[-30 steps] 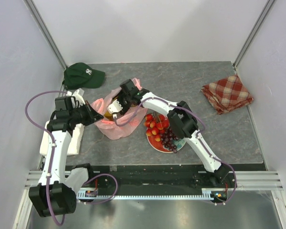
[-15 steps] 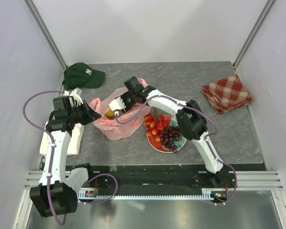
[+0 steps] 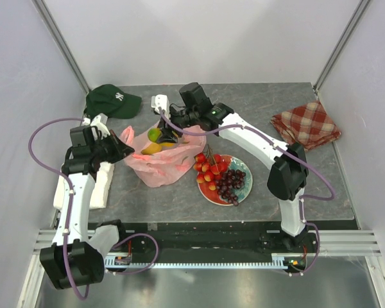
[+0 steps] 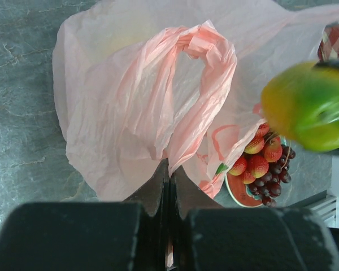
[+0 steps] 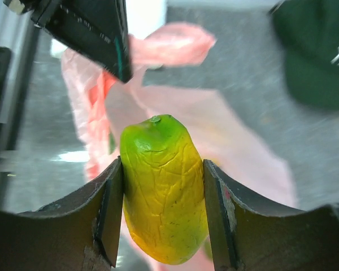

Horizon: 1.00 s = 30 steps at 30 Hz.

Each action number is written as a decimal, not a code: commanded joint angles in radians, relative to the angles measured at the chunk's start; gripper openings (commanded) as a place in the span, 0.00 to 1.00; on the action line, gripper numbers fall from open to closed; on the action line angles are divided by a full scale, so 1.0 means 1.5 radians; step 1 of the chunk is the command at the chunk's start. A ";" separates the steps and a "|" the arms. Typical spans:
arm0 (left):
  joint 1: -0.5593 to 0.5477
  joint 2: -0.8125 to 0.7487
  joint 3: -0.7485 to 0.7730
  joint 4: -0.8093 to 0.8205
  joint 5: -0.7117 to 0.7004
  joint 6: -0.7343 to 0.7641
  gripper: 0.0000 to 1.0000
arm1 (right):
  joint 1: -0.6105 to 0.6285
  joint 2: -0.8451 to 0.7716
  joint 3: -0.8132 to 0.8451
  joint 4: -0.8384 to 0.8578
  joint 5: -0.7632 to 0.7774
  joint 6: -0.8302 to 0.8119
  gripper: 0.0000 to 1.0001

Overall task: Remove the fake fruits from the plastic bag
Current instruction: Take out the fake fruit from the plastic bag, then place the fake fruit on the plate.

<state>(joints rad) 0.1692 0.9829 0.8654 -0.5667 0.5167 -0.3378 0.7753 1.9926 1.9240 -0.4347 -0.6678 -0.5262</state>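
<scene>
— From above, where do things stand?
— The bag (image 3: 160,168) lies left of the table's centre. The left gripper (image 3: 124,153) pinches its left side. The right gripper (image 3: 163,135) hangs over the mouth, clamped on a green-yellow fruit (image 3: 154,134). Berries (image 3: 205,168) and grapes (image 3: 228,186) sit on the plate (image 3: 246,190) toward the near edge. A second fruit (image 3: 150,149), yellow, seems left inside.
— Changed from half a second back?
— Yes. The right arm has swung toward the far edge and lifted, so the fruit is clear of the film. The left arm has hardly moved.
— The left wrist camera?
— Its jaws are shut tight on a fold of film. The fruit floats blurred at the right, above the plate.
— And the right wrist?
— Both fingers (image 5: 101,226) press the fruit's sides, across its middle.
— What may go wrong?
— The skin looks smooth and rounded, so a fast swing could squirt it out. The plate is also crowded, so the fruit could roll off if it is set down on the berries.
</scene>
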 commanded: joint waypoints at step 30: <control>0.028 -0.002 0.010 0.070 -0.004 -0.036 0.04 | -0.272 -0.278 -0.378 -0.118 0.182 0.111 0.29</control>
<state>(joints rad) 0.1963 1.0012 0.8764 -0.5098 0.5159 -0.3664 0.3969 1.5368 1.3872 -0.6350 -0.4465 -0.3492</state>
